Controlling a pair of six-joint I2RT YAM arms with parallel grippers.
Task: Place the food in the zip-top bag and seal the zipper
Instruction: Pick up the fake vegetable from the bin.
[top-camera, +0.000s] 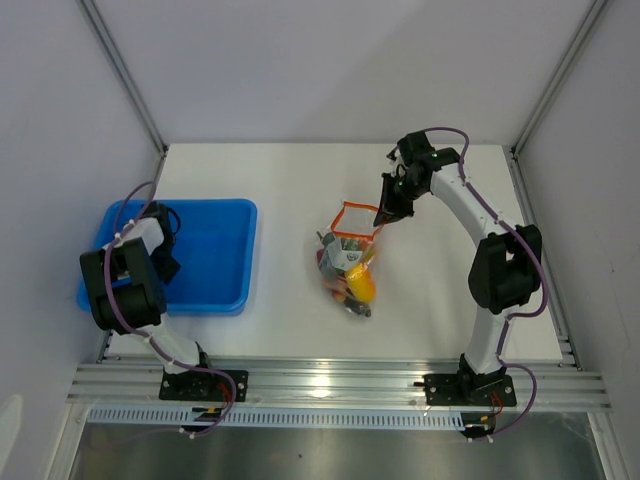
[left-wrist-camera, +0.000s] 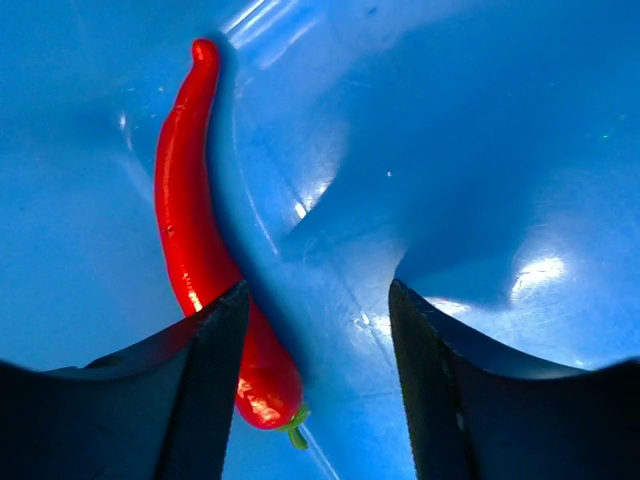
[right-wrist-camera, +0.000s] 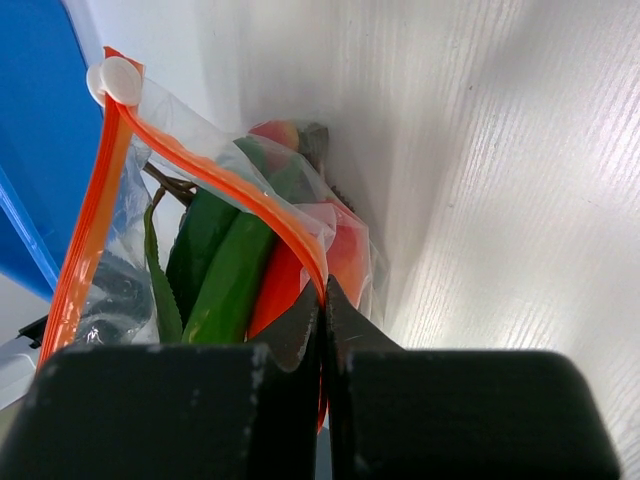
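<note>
While the zip-top bag of food is clamped by its zipper in the right claw at the table's middle, the left claw is spread apart beside a red pepper in the blue tray.

I record a glossy red pepper against the plain blue tray, a clear bag edged by an orange-red zipper, green peppers and a yellow-orange mango showing through it, and a white, faintly grained bench.
</note>
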